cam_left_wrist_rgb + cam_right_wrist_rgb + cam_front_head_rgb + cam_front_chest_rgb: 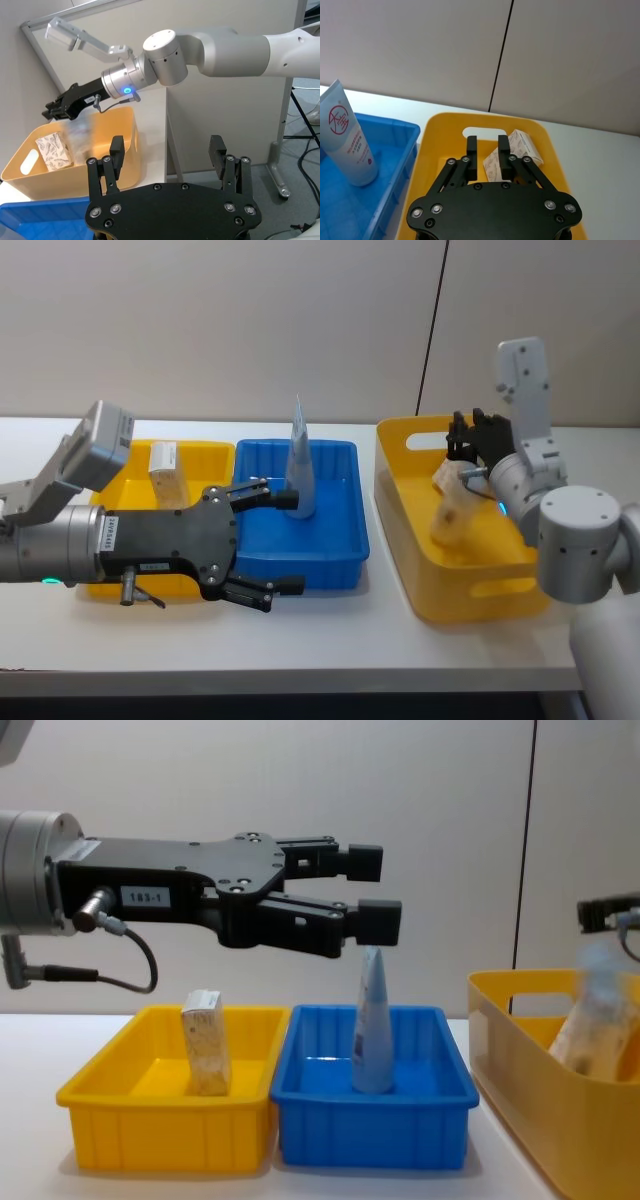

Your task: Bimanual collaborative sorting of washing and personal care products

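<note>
Looming largest before the chest camera, the left hand point(375, 892) is hovering above the blue tray point(340, 550), its fingers spread wide and gripping nothing. Beneath it a light-blue tube point(372, 1025) is standing upright in that tray, cap end down. To the left, a small beige carton point(205, 1040) is standing in the low yellow tray point(110, 1105). On the right of the worktop point(330, 640), the right hand point(470, 435) is hanging over the deep yellow bin point(480, 590), its fingers set narrowly apart and empty. A leaf-printed box is lying inside that bin.
</note>
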Controlling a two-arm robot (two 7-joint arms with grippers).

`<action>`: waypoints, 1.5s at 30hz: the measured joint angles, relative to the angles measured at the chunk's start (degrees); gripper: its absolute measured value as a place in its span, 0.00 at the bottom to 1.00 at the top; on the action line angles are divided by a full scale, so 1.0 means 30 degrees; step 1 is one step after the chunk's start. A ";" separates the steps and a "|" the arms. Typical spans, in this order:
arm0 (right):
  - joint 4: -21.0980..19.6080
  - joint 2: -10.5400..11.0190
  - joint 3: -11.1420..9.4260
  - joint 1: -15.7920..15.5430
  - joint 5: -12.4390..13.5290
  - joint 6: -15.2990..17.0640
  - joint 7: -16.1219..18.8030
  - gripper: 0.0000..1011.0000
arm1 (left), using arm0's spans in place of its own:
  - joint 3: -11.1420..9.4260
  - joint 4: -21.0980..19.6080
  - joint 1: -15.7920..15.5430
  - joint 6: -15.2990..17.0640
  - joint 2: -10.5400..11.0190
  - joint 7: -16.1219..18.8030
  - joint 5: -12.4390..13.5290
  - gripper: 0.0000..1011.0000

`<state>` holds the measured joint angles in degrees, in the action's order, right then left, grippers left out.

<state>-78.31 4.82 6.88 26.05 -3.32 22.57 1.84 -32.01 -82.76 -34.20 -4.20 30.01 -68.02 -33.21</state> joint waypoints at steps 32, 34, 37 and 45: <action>-0.2697 -0.0237 -0.0325 -0.1406 0.0143 -0.0182 0.1040 0.99 | 0.0000 -0.0001 0.0000 0.0000 -0.0001 0.0000 0.0001 0.99; -0.3009 -0.0237 -0.0358 -0.1552 0.0198 -0.0183 0.1132 0.99 | 0.0000 0.0000 0.0000 0.0000 -0.0001 -0.0001 0.0000 0.99; -0.3179 -0.0237 -0.0386 -0.1636 0.0234 -0.0183 0.1188 0.99 | 0.0000 0.0000 0.0000 0.0000 -0.0001 -0.0001 0.0001 0.99; -0.3652 -0.0237 -0.0435 -0.1831 0.0298 -0.0182 0.1321 0.99 | 0.0000 0.0000 0.0000 0.0000 -0.0001 0.0000 0.0001 0.99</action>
<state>-89.27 4.11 5.58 20.56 -2.43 22.02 5.80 -32.01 -82.76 -34.20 -4.20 30.01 -68.02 -33.20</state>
